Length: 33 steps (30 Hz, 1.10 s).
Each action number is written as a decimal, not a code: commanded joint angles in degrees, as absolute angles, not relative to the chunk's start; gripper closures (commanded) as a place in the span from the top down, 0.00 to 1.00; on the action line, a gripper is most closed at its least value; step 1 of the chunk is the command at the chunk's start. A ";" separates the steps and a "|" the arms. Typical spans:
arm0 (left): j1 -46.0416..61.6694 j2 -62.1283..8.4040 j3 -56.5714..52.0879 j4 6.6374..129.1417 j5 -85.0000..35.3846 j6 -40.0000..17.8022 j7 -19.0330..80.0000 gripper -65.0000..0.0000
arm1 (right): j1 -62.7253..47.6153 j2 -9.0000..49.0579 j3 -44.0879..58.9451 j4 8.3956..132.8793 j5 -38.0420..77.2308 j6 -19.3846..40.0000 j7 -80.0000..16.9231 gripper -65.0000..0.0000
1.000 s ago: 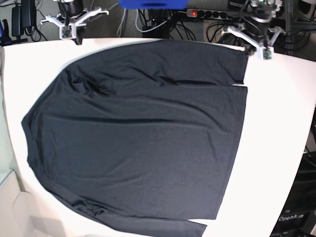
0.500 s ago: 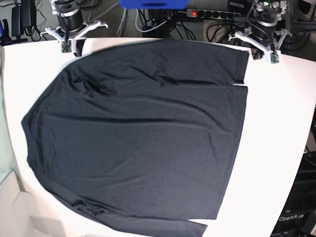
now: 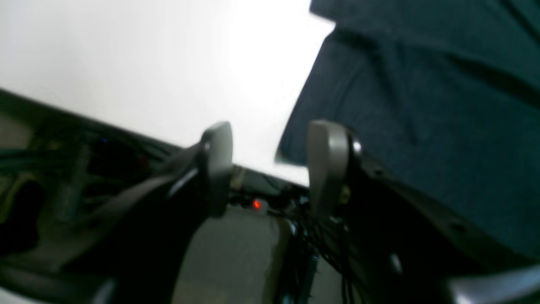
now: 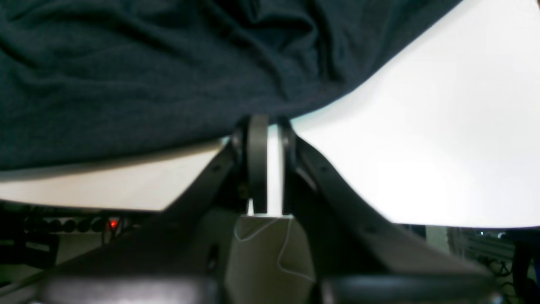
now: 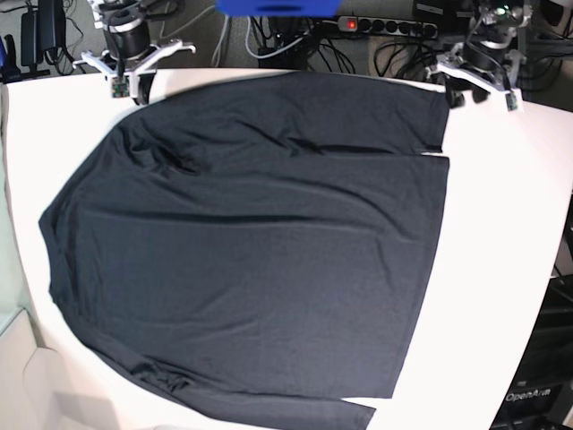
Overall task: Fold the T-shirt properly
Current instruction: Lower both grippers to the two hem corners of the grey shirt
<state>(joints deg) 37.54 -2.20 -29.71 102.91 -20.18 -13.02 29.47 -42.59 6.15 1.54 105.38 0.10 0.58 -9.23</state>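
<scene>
T-shirt (image 5: 251, 251) first: it lies spread almost flat across the white bench (image 5: 501, 269), filling most of it, with one sleeve already turned in along the far edge and a few soft ridges running across the body. I read the fold as barely begun; the cloth lies wide, probably so the far corners are reachable.

Both arms sit at the far bench edge, one at each far corner of the cloth, which suits a two-corner pickup. Left gripper (image 3: 270, 164): fingers stand apart, nothing between them, the shirt's corner just beside one pad. I judge it is readying to bite that corner. Right gripper (image 4: 270, 164): fingers nearly together with only a sliver of bench showing between, holding no cloth, tips just short of the hem.
</scene>
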 commanded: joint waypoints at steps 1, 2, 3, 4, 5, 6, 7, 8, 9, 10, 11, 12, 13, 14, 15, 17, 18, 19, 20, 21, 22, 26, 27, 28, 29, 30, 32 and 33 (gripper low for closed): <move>37.76 -2.42 -29.76 102.81 -20.70 -13.32 28.53 0.44 | -43.03 6.46 1.71 106.33 0.31 0.75 -7.87 0.10; 37.23 -2.42 -29.67 102.11 -20.70 -13.32 28.53 0.44 | -43.03 6.46 1.71 106.33 0.31 0.75 -7.87 0.10; 36.88 -2.42 -29.58 101.41 -20.70 -13.32 28.53 0.44 | -43.03 6.46 1.71 106.33 0.31 0.75 -7.87 0.10; 36.70 -2.51 -29.58 100.70 -20.70 -13.32 28.53 0.44 | -43.03 6.46 1.71 106.33 0.31 0.75 -7.87 0.10; 36.35 -2.51 -29.49 100.00 -20.70 -13.32 28.53 0.44 | -43.03 6.46 1.71 106.33 0.31 0.75 -7.87 0.10; 35.82 -2.51 -29.49 99.30 -20.70 -13.32 28.53 0.44 | -43.03 6.46 1.71 106.33 0.31 0.75 -7.87 0.10; 35.38 -2.51 -29.49 99.03 -20.70 -13.32 28.53 0.44 | -43.03 6.46 1.71 106.33 0.31 0.75 -7.87 0.10; 35.12 -2.51 -29.49 98.59 -20.70 -13.41 28.53 0.44 | -43.03 6.46 1.71 106.33 0.31 0.75 -7.87 0.10; 34.86 -2.51 -29.49 98.33 -20.70 -13.41 28.53 0.44 | -43.03 6.46 1.71 106.33 0.31 0.75 -7.87 0.10; 34.77 -2.51 -29.41 98.15 -20.62 -13.41 28.53 0.44 | -43.03 6.46 1.71 106.33 0.31 0.75 -7.87 0.10; 34.77 -2.51 -29.41 97.89 -20.62 -13.41 28.53 0.44 | -43.03 6.46 1.71 106.33 0.31 0.75 -7.87 0.10; 34.77 -2.42 -29.32 97.71 -20.62 -13.41 28.53 0.44 | -43.03 6.46 1.71 106.33 0.31 0.75 -7.87 0.10; 34.68 -2.51 -28.97 97.63 -20.62 -13.41 28.53 0.44 | -43.03 6.46 1.71 106.33 0.31 0.84 -7.87 0.10; 34.33 -2.68 -28.18 97.63 -20.62 -13.41 28.53 0.44 | -43.03 6.46 1.71 106.33 0.31 0.84 -7.87 0.10; 34.24 -2.77 -27.65 97.63 -20.62 -13.41 28.53 0.44 | -42.95 6.46 1.71 106.33 0.31 0.84 -7.87 0.10; 34.42 -2.77 -26.95 97.63 -20.62 -13.41 28.53 0.44 | -42.95 6.46 1.71 106.33 0.31 0.84 -7.87 0.10; 34.42 -2.77 -26.42 97.54 -20.62 -13.41 28.62 0.44 | -42.95 6.46 1.71 106.33 0.31 0.84 -7.87 0.10; 34.51 -2.77 -25.89 97.36 -20.62 -13.41 28.62 0.43 | -42.59 6.46 1.71 106.33 0.31 0.84 -7.96 0.10; 34.51 -2.86 -25.36 96.84 -20.62 -13.41 28.62 0.43 | -42.33 6.46 1.71 106.33 0.31 0.84 -7.96 0.10; 34.51 -2.86 -25.01 96.31 -20.62 -13.32 28.62 0.42 | -42.24 6.46 1.71 106.33 0.31 0.84 -7.96 0.10; 34.42 -2.86 -24.84 95.69 -20.53 -13.32 28.62 0.40 | -42.15 6.46 1.71 106.24 0.31 0.84 -7.96 0.10; 34.42 -2.86 -24.75 93.41 -20.53 -13.32 28.62 0.22 | -42.15 6.46 1.71 106.24 0.31 0.84 -7.96 0.10; 34.42 -2.95 -24.75 93.05 -20.53 -13.32 28.62 0.17 | -42.15 6.46 1.71 106.24 0.31 0.84 -7.96 0.10; 34.42 -3.03 -24.75 92.79 -20.35 -13.32 28.62 0.12 | -42.15 6.46 1.71 106.24 0.31 0.84 -7.96 0.10; 34.33 -3.30 -24.66 92.79 -19.74 -13.32 28.62 0.08 | -42.15 6.46 1.71 106.24 0.31 0.84 -7.96 0.10; 34.33 -3.30 -24.66 92.79 -18.86 -13.32 28.62 0.04 | -42.15 6.46 1.71 106.24 0.31 0.84 -7.96 0.10; 34.24 -3.21 -24.75 92.97 -17.54 -13.32 28.62 0.00 | -42.15 6.46 1.71 106.33 0.31 0.84 -7.96 0.10; 34.24 -3.21 -24.75 93.14 -17.01 -13.32 28.62 0.00 | -42.15 6.46 1.71 106.33 0.31 0.84 -7.96 0.10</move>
<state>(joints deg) 33.32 -3.49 -25.10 93.71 -18.83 -13.56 23.46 -41.63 6.17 1.54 105.38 0.10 0.60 -9.23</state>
